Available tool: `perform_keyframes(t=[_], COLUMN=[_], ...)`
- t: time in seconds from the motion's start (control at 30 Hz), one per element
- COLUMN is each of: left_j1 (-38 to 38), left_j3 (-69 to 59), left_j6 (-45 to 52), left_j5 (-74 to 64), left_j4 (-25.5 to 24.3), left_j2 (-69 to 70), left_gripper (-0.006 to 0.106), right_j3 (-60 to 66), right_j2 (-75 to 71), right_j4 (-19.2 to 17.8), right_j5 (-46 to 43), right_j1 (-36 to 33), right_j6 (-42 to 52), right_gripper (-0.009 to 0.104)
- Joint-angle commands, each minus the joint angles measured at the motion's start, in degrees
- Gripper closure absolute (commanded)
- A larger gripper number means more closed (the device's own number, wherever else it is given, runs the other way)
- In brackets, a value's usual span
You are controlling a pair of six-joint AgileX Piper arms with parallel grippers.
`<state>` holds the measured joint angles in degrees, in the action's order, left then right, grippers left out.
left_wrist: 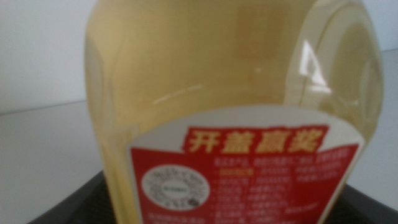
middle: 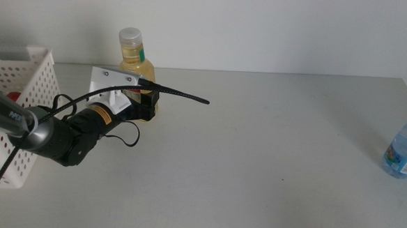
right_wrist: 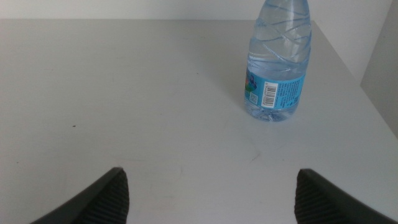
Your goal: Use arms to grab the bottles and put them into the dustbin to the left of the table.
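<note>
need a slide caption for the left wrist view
Close-up of the yellow-liquid bottle with its red-white label, between the left gripper's dark jaws.

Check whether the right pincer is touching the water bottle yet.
Apart. The right wrist view shows bare table between the right pincer, jaws open, and the upright water bottle.

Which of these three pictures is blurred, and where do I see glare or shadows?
Left wrist view: the yellow bottle fills the frame, soft and out of focus, with white glare streaks on its shoulder. Middle view: even light, a faint shadow under the left gripper and a soft one from the water bottle. Right wrist view: sharp; the water bottle casts a pale shadow on the table.
</note>
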<state>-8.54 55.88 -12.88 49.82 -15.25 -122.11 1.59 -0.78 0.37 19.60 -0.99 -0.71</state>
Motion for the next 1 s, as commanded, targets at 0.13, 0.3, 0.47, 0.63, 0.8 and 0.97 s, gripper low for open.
perform_keyframes(t=[0.13, 0.3, 0.47, 0.63, 0.8, 0.97], left_j1=[-0.01, -0.01, -0.01, -0.01, -0.01, -0.01], left_j3=[2.28, 2.28, 2.28, 2.22, 1.52, -1.55], left_j6=[-0.70, -0.52, -0.71, -1.40, -2.24, -1.96], left_j5=[8.07, 11.46, 14.39, 14.85, 14.09, 6.49], left_j4=[1.07, 2.49, 2.49, 2.43, 0.86, -0.28], left_j2=[1.99, 0.94, 0.49, 0.49, 2.25, 8.94], left_gripper=[0.010, 0.016, 0.034, 0.069, 0.102, 0.102], right_j3=[-0.52, -0.52, -0.52, -0.52, -0.52, -0.52], right_j2=[-1.19, -1.19, -1.19, -1.19, -1.19, -1.19], right_j4=[-0.68, -0.68, -0.68, -0.68, -0.68, -0.68], right_j5=[-4.11, -4.11, -4.11, -4.11, -4.11, -4.11], right_j1=[-0.13, -0.13, -0.13, -0.13, -0.13, -0.13], right_j6=[0.30, 0.30, 0.30, 0.30, 0.30, 0.30], right_gripper=[0.001, 0.001, 0.001, 0.001, 0.001, 0.001])
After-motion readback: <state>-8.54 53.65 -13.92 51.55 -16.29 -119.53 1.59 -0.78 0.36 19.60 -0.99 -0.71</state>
